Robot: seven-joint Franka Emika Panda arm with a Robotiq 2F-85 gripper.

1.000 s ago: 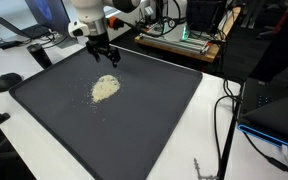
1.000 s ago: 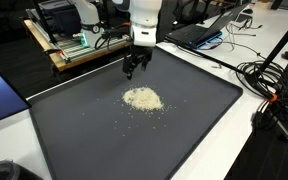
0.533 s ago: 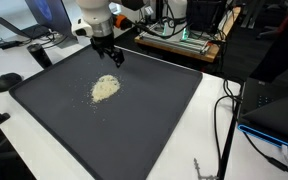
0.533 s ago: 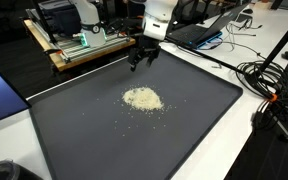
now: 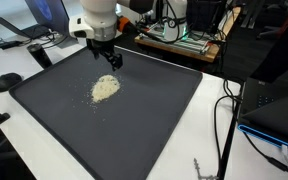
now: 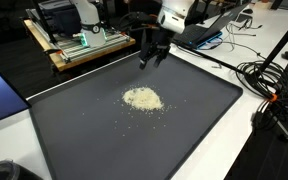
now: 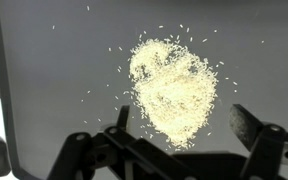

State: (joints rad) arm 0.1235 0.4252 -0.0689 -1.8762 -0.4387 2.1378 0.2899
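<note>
On the white counter [image 5: 212, 135]: a big dark mat [image 5: 134, 130] covers most of the top. It has a low raised rim and a flat surface, and both exterior views show it.

Beyond the mat's far edge is a wooden rack [image 6: 79, 52] with electronics on it. A dark laptop [image 6: 199, 32] sits right of that in an exterior view. A bundle of black cables [image 6: 269, 85] runs over the counter off the mat's right side.

My gripper [image 5: 108, 58] hangs over the far part of the mat, clear of the surface. Jaws are spread wide and nothing is held. In an exterior view the gripper [image 6: 152, 57] sits close to the mat's far rim, far and slightly right of the pile.

The pile of pale grains [image 5: 105, 88] lies on the mat toward its far half, near-side of my gripper and apart from it. No contact. In an exterior view the pile [image 6: 142, 98] reads as one low heap, roughly mid-width of the mat.

Wrist view: the pile [image 7: 174, 88] fills the middle as a lumpy blob. My gripper [image 7: 179, 125] frames it from the bottom edge, with the fingers [image 7: 252, 130] standing either side and touching none of it.

Stray grains [image 7: 104, 75] are scattered singly on the mat around the heap, densest just beside it and thinner further out.
</note>
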